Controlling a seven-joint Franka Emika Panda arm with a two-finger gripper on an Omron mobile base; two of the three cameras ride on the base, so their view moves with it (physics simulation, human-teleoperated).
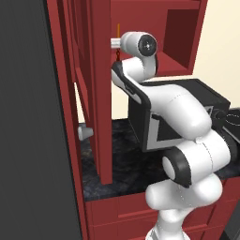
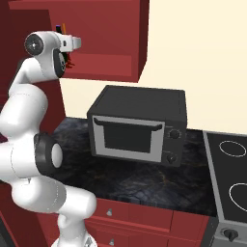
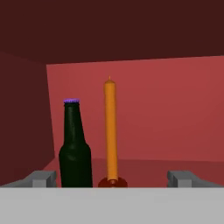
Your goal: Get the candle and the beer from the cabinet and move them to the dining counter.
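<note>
In the hand view the beer (image 3: 75, 146), a dark green bottle with a purple cap, stands upright on the red shelf of the cabinet (image 3: 175, 131). Just right of it stands the orange candle (image 3: 110, 131) in its small dark red holder, close beside the bottle. My gripper (image 3: 112, 179) is open, its fingertips (image 3: 41, 178) spread wide at shelf height, with the candle centred ahead of the gap and the bottle toward the left tip. In the left base view the arm reaches up into the cabinet (image 1: 101, 93), where a sliver of the candle (image 1: 118, 29) shows above the wrist.
A black microwave (image 2: 137, 125) sits on the black marble worktop (image 2: 135, 181) below the cabinet, with a stove (image 2: 231, 178) to its right. The open cabinet door (image 1: 84, 70) hangs left of the arm. A tall dark panel (image 1: 23, 117) stands at far left.
</note>
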